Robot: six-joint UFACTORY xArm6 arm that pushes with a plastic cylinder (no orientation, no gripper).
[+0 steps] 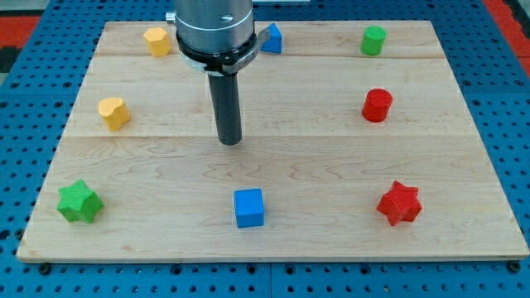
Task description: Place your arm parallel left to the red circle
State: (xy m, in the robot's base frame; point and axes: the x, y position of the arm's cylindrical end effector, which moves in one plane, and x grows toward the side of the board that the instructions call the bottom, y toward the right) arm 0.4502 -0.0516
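Dark rod upright over worktop (149, 248) centre, my tip (229, 141) well left of red circle (377, 105), circle standing upright, no gripper visible.

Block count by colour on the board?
Yellow: 2, a block at the view's top left and a block below it
Blue: 2, a cube and a block partly behind the arm
Green: 2, a cylinder and a star
Red: 2, the red circle and a star
Total: 8

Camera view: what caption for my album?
My tip rests mid-board, well left of the red circle.
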